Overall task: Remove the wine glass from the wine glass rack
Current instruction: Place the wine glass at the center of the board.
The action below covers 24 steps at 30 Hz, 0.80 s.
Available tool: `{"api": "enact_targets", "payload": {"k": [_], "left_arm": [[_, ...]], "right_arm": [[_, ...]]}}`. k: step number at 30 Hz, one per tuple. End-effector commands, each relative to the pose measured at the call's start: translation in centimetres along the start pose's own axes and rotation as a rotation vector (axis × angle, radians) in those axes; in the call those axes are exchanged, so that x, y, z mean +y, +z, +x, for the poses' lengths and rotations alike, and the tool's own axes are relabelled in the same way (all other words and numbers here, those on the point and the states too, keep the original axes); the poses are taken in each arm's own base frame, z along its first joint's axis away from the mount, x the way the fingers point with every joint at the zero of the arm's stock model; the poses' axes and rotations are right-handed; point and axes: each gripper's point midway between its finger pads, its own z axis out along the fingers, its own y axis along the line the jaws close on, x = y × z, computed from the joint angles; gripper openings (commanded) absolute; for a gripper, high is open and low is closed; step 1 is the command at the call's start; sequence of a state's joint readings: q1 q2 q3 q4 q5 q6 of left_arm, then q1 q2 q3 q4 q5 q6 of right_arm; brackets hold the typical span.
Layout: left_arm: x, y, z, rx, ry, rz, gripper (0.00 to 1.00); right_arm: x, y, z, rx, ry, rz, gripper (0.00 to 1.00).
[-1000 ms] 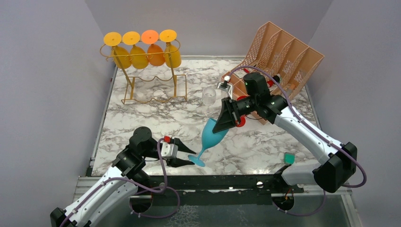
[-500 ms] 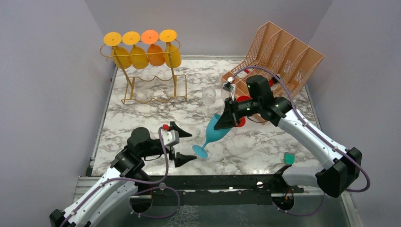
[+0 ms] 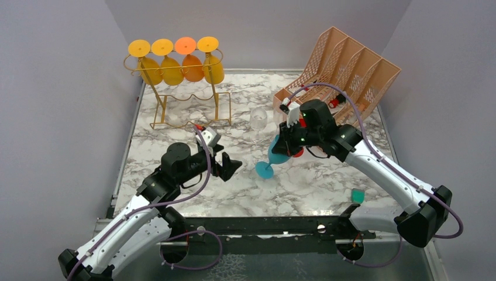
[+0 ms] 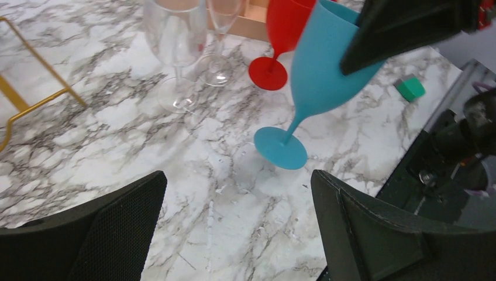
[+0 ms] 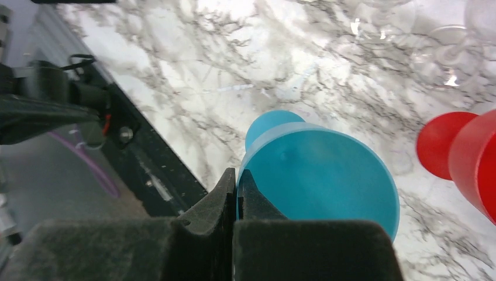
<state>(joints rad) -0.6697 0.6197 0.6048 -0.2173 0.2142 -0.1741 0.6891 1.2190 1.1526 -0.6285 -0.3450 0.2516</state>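
The gold wire wine glass rack (image 3: 175, 99) stands at the back left, and several yellow and orange wine glasses (image 3: 182, 61) hang upside down from it. My right gripper (image 3: 281, 146) is shut on the rim of a teal wine glass (image 3: 275, 157). The glass is tilted, with its foot (image 3: 264, 170) low over the marble. The pinch on the rim shows in the right wrist view (image 5: 237, 182). My left gripper (image 3: 227, 165) is open and empty, just left of the teal foot. In the left wrist view the teal glass (image 4: 321, 76) lies ahead of that gripper (image 4: 238, 178).
Two clear glasses (image 3: 258, 119) and a red glass (image 4: 286, 23) stand behind the teal one. A peach lattice file organizer (image 3: 351, 64) is at the back right. A small green block (image 3: 357, 195) lies near the right arm's base. A gold rack foot (image 4: 35, 102) shows at far left.
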Motion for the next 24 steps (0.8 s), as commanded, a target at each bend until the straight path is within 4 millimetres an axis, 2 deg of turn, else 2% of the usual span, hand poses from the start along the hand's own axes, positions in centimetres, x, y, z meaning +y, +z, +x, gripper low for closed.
{"api": "enact_targets", "payload": {"k": [1,5,10,16,24], "left_arm": [[3.7,-0.2,0.4,0.056,-0.065,-0.231,0.99],[6.2,-0.1,1.8,0.098,-0.149,-0.375,0.99],[7.1,-0.2,2.1,0.090,-0.229,-0.401,0.99],[9.0,-1.0,3.0,0.110,-0.275,-0.476,0.99],[9.5,-1.5,2.9,0.108,-0.271,-0.500,0.99]], "right_arm": [[-1.4,-0.6,-1.4,-0.071,-0.108,0.202,0.01],[-1.3,0.3,-0.8,-0.051,-0.200,0.302,0.01],[-2.0,1.7,0.0,-0.005,-0.213,0.354,0.01],[-3.2,2.7,0.1,0.013,-0.237,0.413,0.01],[-3.6,4.4,0.1,0.009,-0.273,0.404,0.01]]}}
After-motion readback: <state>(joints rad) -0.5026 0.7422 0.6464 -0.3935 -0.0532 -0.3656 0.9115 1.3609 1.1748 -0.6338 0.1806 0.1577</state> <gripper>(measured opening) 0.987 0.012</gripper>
